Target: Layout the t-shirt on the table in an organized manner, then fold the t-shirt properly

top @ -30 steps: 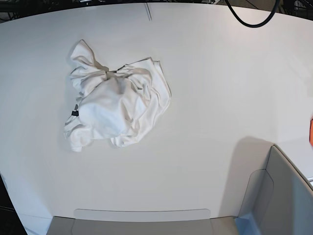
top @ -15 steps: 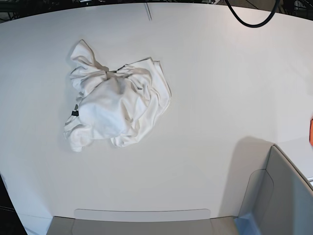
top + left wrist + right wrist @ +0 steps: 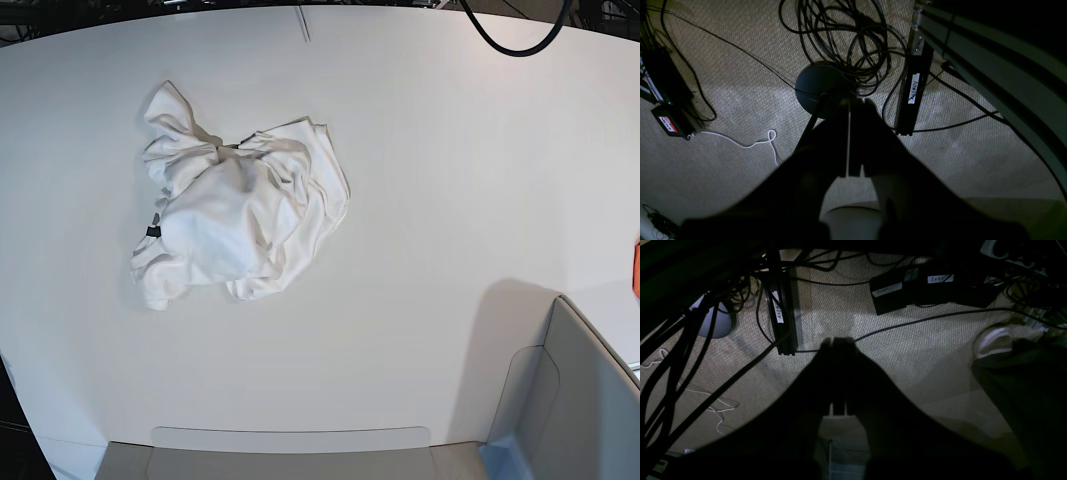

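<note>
- Nothing on the table differs from a second ago: the shirt lies as the same crumpled heap in the upper left of the base view, and neither arm has come into that view.
- Judgement: the layout step has not begun; the shirt first has to be reached, opened out and flattened before any fold.
- Shirt, left part of the base view: bunched white cloth with one twisted lobe pointing to the upper left and a looser flap spreading to the right. A small dark patch shows at its left edge, perhaps the neck label, too small to be sure. No print shows; it may be turned under or inside.
- Sleeves, hem and collar cannot be told apart in the heap, so where to take hold is unclear.
- Lower edge and lower right of the base view: a grey-white bin is cut off by the frame; its contents do not show.
- Right edge of the base view: a sliver of orange, cut off, not identifiable.
- Left gripper, centre of the left wrist view: jaws together with only a thin slit between, holding nothing, silhouetted over carpet and cables.
- Right gripper, centre of the right wrist view: jaws together and empty, dark against the carpet.
- Both wrist views are dim and look at the floor below the table, so they show nothing of the shirt.
</note>
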`<state>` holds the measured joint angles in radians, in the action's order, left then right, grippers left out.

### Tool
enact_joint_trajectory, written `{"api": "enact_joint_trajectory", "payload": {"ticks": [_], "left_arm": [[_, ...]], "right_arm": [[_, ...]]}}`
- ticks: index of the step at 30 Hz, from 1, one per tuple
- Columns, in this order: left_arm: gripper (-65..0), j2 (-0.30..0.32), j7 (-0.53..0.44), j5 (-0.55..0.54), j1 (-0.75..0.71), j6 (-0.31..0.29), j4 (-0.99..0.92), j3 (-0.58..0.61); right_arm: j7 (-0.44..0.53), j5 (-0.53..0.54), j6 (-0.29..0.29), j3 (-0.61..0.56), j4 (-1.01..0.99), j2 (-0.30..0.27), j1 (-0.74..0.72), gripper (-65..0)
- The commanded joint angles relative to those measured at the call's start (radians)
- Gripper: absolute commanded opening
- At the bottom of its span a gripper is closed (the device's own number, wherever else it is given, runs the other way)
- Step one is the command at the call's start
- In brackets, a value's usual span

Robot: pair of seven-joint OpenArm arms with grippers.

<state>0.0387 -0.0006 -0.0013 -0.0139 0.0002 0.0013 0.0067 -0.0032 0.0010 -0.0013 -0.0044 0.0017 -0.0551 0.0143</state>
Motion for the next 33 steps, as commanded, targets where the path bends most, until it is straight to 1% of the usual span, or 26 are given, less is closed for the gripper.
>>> {"api": "enact_joint_trajectory", "payload": {"ticks": [1,28,31,33], "left_arm": [[-65.0,0.002,-0.005,-0.001,-0.004,0.007,-0.001,0.003],[-65.0,0.002,-0.006,-0.001,-0.018,0.007,-0.001,0.003],[-65.0,0.003,-0.006,-0.001,-0.019,0.007,-0.001,0.002],[-65.0,0.014,-0.006,-0.001,-0.021,0.007,-0.001,0.0]], "right_arm": [[0.002,0.0,0.002,-0.003,-0.002,-0.002,-0.001,-64.8],[0.001,0.0,0.002,-0.003,-0.002,-0.004,0.002,-64.8],[0.001,0.0,0.002,-0.004,-0.002,-0.007,0.009,-64.9],[0.001,-0.002,0.002,-0.004,-0.002,-0.021,0.02,-64.9]]}}
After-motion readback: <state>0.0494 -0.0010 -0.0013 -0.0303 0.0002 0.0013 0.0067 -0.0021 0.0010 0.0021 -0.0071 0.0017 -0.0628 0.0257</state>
